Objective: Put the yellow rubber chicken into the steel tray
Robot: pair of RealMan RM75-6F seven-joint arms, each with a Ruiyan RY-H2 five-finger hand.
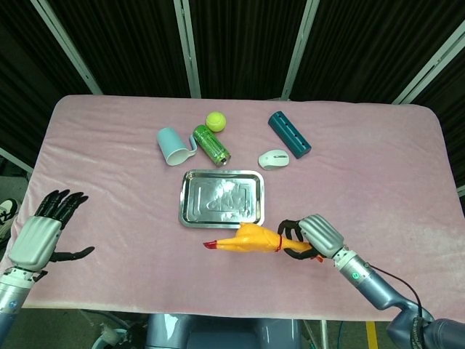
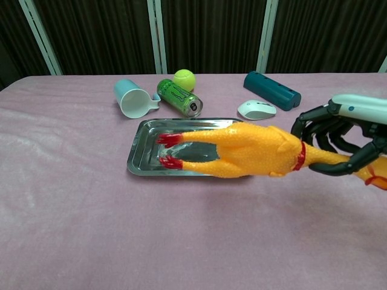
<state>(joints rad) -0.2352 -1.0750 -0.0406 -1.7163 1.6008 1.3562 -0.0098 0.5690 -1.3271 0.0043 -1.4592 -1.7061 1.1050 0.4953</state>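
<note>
My right hand [image 1: 314, 237] [image 2: 344, 136] grips the yellow rubber chicken [image 1: 247, 240] [image 2: 242, 151] by its neck and holds it off the table, red feet pointing left. In the head view the chicken hangs just in front of the steel tray's [image 1: 190, 214] [image 2: 140, 158] near edge; in the chest view its body covers the tray's right half. The tray lies flat at the table's middle with nothing in it. My left hand [image 1: 45, 234] is open, fingers spread, at the table's front left edge, far from the tray.
Behind the tray lie a light blue cup [image 1: 173, 145] on its side, a green can [image 1: 211, 144], a yellow-green tennis ball [image 1: 216, 121], a white mouse [image 1: 274, 158] and a dark teal cylinder [image 1: 289, 133]. Pink cloth covers the table.
</note>
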